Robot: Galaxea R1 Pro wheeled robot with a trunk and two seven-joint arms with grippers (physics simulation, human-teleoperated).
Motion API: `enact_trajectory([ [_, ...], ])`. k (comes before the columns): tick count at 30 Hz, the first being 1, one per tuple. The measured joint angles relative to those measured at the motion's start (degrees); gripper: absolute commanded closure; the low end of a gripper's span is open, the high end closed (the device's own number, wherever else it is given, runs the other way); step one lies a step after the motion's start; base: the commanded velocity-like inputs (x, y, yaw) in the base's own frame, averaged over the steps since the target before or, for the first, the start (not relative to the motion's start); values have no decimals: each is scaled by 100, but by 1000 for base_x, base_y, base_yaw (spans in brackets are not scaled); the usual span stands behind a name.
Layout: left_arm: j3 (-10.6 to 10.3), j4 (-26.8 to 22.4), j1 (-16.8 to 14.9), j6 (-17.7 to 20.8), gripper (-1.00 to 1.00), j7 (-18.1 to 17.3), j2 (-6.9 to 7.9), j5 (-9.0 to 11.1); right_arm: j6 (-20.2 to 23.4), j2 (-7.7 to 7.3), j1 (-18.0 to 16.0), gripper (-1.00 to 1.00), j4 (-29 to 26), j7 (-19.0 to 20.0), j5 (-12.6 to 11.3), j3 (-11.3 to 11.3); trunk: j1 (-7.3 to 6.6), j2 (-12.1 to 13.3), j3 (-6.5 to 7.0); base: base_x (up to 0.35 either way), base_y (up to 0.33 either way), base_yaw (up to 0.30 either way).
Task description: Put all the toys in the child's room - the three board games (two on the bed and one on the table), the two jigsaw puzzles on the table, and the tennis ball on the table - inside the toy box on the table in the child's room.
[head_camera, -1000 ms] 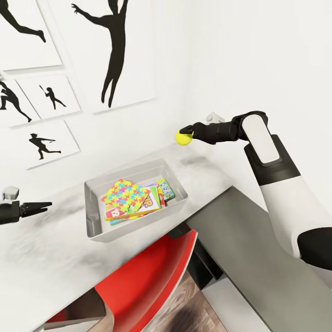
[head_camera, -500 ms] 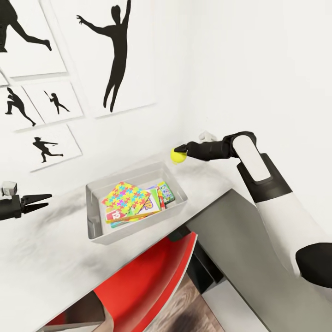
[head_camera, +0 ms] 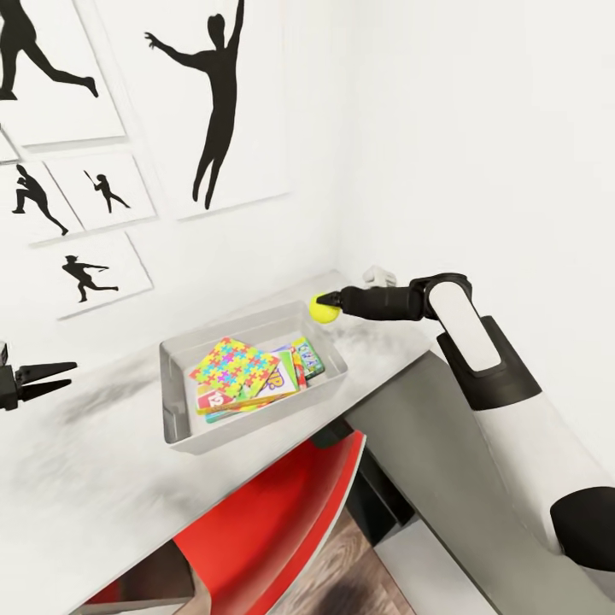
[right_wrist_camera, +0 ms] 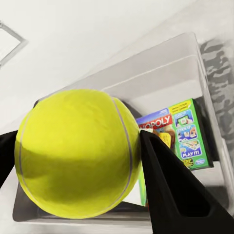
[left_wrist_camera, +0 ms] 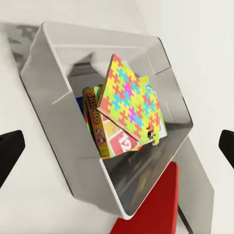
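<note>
- Your left gripper (head_camera: 47, 377), black w/ two pointed fingers, sits at the far left of the head view above the tabletop; fingers spread apart, nothing between them.
- Wall behind: white, w/ white-framed pictures of black athlete silhouettes (head_camera: 215, 94); the biggest one shows a leaping figure, arms up.
- Long white-topped table (head_camera: 94, 478) w/ grey side panel runs diagonally from lower left up to the room corner at upper right; top looks smudged grey in patches.
- Shallow light grey rectangular toy box (head_camera: 175, 401) stands on the table approx mid-frame, long axis running along the table's length, near the front edge.
- Inside it: a flat square jigsaw puzzle of yellow, blue, pink & green pieces (head_camera: 232, 363) on top of the pile, tilted, one corner aimed at the wall; under it a green-yellow SKIP-BO game box (left_wrist_camera: 93, 119) & a small green Monopoly-lettered box (right_wrist_camera: 183, 134) at the right end.
- Red curved chair back (head_camera: 265, 521) pokes out below the table edge; wood plank floor under it.
- Small yellow-green tennis ball (head_camera: 324, 308) is pinched in your right gripper (head_camera: 328, 301), fingers closed on both sides of it; ball hangs over the box's right far corner, above the rim, not touching.
- Right arm reaches in from the right, forearm approx level, pointing left toward the box.
</note>
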Motion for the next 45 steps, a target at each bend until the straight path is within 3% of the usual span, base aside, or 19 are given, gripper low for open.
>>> enact_trajectory([
  [9, 0, -1, -2, 1, -100, -1, 46, -1, 0, -1, 7, 100, -6, 0, 0, -2, 0, 0, 6, 0, 215, 35],
  [27, -8, 0, 0, -1, -100, -4, 52, -10, 0, -7, 2, 100, -14, 0, -3, -5, 0, 0, 34, 0, 10, 36],
  [40, -49, -31, 0, 0, -100, -5, 51, -17, 0, -49, 11, 100, -160, 7, -15, -4, 0, 0, 145, 0, 0, 0],
  [45, -165, -34, 2, -8, -100, -4, 52, -25, 0, -68, 50, 100, -359, 9, -18, -9, 0, 0, 192, 0, 0, 0],
])
